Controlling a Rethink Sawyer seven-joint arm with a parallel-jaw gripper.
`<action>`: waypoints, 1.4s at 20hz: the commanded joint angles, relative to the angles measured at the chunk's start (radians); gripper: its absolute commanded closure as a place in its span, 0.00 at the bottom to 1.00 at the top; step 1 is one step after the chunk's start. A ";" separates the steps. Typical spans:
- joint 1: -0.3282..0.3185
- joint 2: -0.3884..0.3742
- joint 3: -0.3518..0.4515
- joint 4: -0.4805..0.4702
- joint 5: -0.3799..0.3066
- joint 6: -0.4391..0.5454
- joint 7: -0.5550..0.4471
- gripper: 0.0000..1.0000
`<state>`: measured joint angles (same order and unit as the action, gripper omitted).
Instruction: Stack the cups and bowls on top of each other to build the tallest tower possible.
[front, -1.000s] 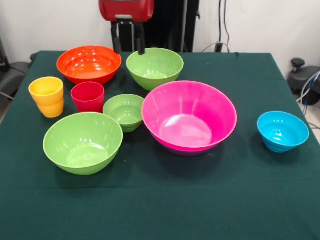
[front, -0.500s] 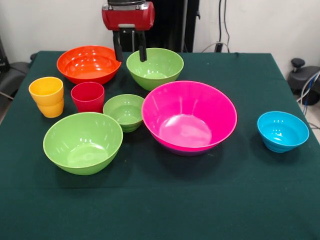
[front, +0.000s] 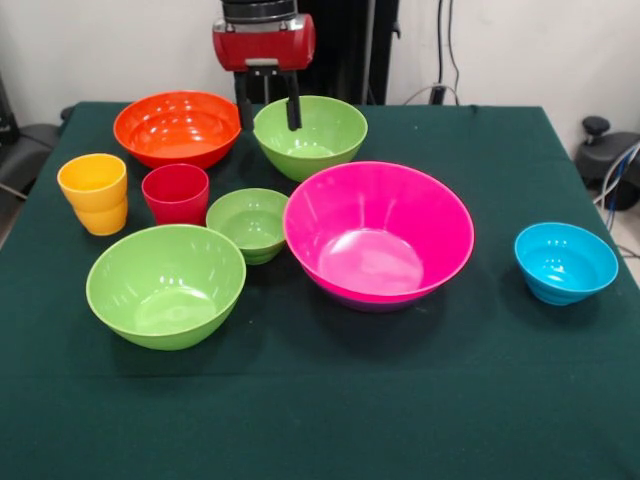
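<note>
My gripper hangs open at the back of the table. Its left finger is just outside the left rim of the far lime green bowl and its right finger is over that bowl's inside. The wide orange bowl sits just left of it. A yellow cup and a red cup stand upright at the left. A small green bowl and a large green bowl lie nearer the front. The hot pink bowl rests in the middle with a purple edge showing beneath it. A sky blue bowl sits alone at the right.
A dark green cloth covers the table. Off the table, dark equipment and cables stand beyond the right edge, and a dark object sits past the left edge.
The gripper has come down and shifted a little to the right, from above the gap between the orange and far green bowls to the green bowl's left rim. The bowls and cups have not moved.
</note>
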<state>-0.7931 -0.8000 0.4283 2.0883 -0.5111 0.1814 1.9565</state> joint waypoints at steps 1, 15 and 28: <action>0.033 0.073 -0.011 -0.006 -0.100 -0.051 0.010 0.00; 0.078 0.223 -0.127 -0.115 -0.217 -0.142 0.035 0.00; 0.031 0.209 -0.105 -0.099 -0.240 -0.116 0.005 0.00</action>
<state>-0.7694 -0.6162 0.3166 2.0620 -0.6811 0.0797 1.9565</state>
